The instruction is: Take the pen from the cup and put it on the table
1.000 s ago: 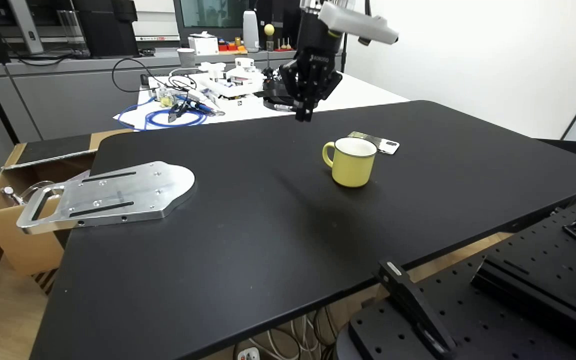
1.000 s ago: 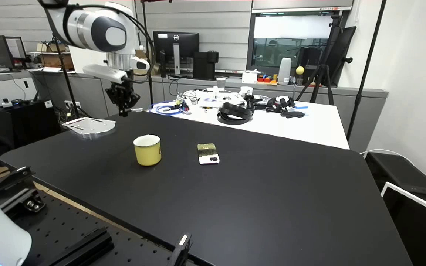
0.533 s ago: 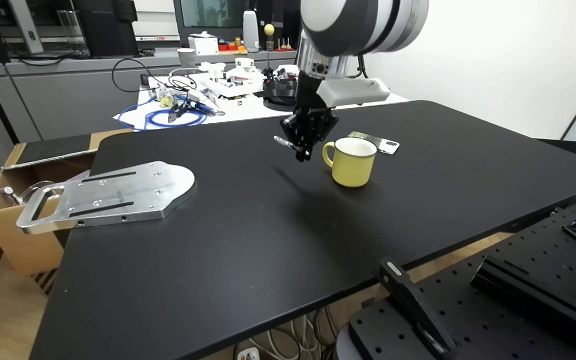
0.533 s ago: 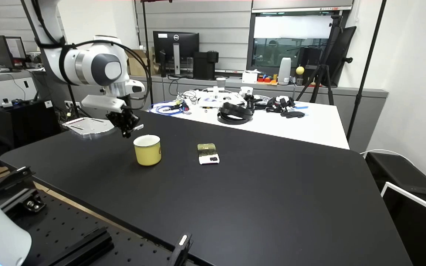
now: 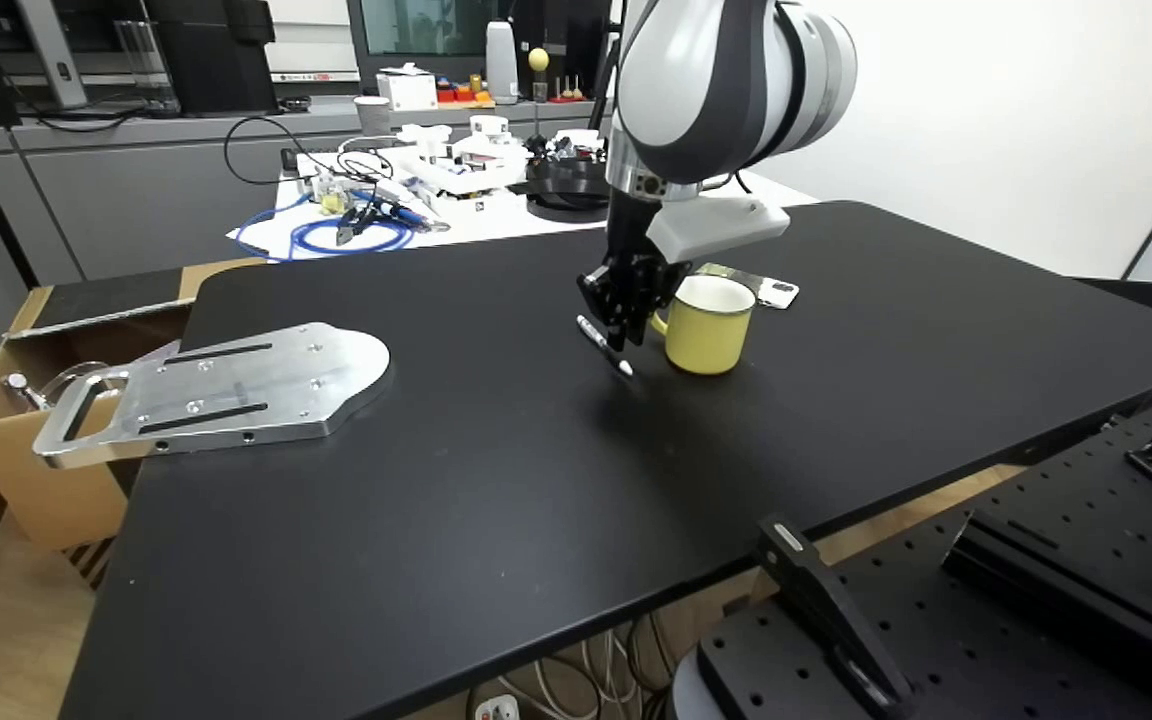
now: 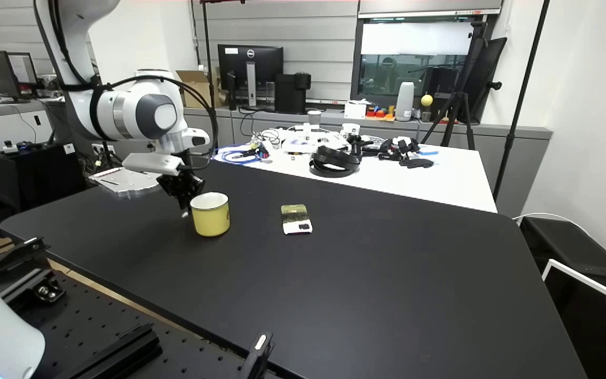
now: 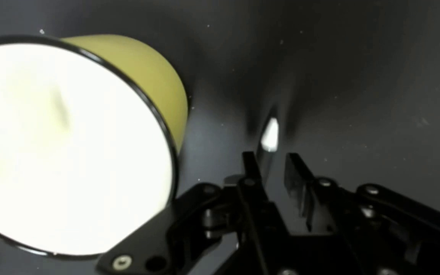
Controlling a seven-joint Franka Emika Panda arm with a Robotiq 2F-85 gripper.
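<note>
The pen (image 5: 594, 335), dark with white ends, appears to lie on the black table (image 5: 386, 560) beside the yellow cup (image 5: 711, 335), on its handle side. Its white end shows in the wrist view (image 7: 270, 135) and just below the gripper in an exterior view (image 6: 185, 213). My gripper (image 5: 624, 343) is low over the pen, close to the cup's handle, which it partly hides. In the wrist view the gripper's fingers (image 7: 270, 154) are apart, with a gap around the pen, which passes below them. The cup (image 6: 211, 217) stands upright; its visible inside (image 7: 71, 164) holds no pen.
A phone-like thing (image 5: 776, 292) lies behind the cup. A silver metal plate (image 5: 256, 385) overhangs the table's edge. A white table (image 6: 413, 184) with cables and parts stands beyond. A black perforated base (image 5: 1036, 600) lies along the near edge.
My gripper has come down toward the table beside the cup. The pen, earlier held aloft in the gripper, is now lower and the fingers stand apart from it. The cup stays nearly in place.
</note>
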